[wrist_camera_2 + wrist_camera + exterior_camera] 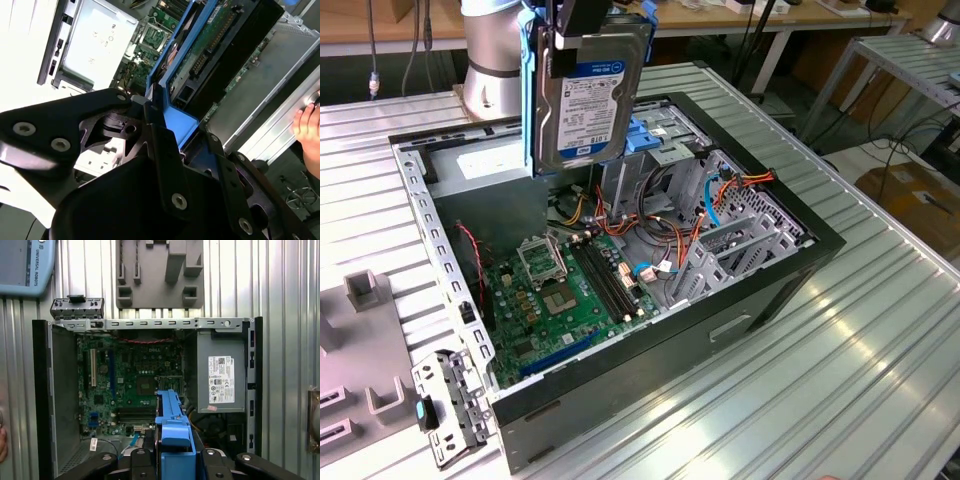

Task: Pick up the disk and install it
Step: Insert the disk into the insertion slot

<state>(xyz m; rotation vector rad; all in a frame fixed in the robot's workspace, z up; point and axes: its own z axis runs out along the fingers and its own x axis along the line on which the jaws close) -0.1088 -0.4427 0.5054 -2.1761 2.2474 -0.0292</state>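
Note:
The disk (588,100), a silver-grey hard drive with a white and blue label and blue side rails, hangs upright above the open computer case (817,243). My gripper (582,38) is shut on its top edge. In the first wrist view the disk (172,427) appears edge-on between the black fingers (137,460), over the green motherboard (130,380). In the second wrist view its circuit-board side (220,35) and blue rail (175,120) run out from the gripper (160,132).
Inside the case are a grey power supply (220,380), a light-blue bracket (650,135) and cable bundles (660,235). A grey fixture block (160,272) lies beside the case on the ribbed metal table (860,370). A person's hand (307,125) rests near the case.

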